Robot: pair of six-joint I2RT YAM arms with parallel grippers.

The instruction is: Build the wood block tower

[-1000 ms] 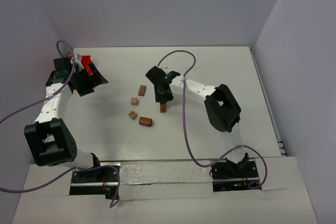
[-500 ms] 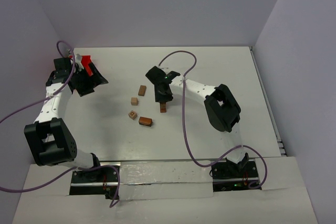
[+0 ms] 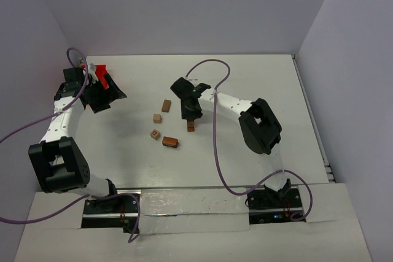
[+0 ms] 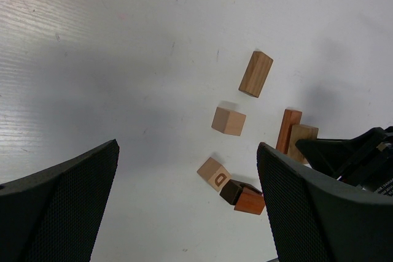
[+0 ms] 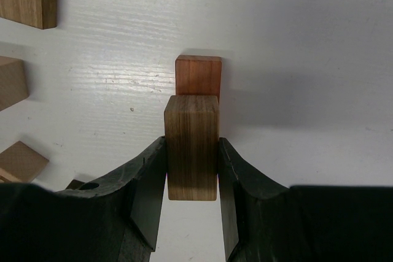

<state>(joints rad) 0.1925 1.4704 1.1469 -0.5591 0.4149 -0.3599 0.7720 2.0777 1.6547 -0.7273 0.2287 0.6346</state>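
Observation:
My right gripper (image 3: 191, 113) (image 5: 191, 144) is shut on a tan-brown wooden cuboid (image 5: 191, 121). It holds the cuboid right against a reddish-brown block (image 5: 198, 75) (image 3: 191, 126) standing on the white table. I cannot tell whether the two blocks touch. Both also show in the left wrist view, the reddish block (image 4: 288, 128) beside the held cuboid (image 4: 303, 139). Another reddish block sits stacked on a dark brown one. My left gripper (image 3: 110, 96) (image 4: 187, 151) is open and empty at the far left, well away from the blocks.
Loose blocks lie left of the right gripper: a tan cuboid (image 3: 166, 105) (image 4: 255, 73), a tan cube (image 3: 157, 118) (image 4: 228, 121), a cube marked D (image 3: 155, 134) (image 4: 214, 172), and a dark brown and reddish pair (image 3: 170, 142) (image 4: 243, 196). A red tray (image 3: 101, 75) sits beside the left gripper.

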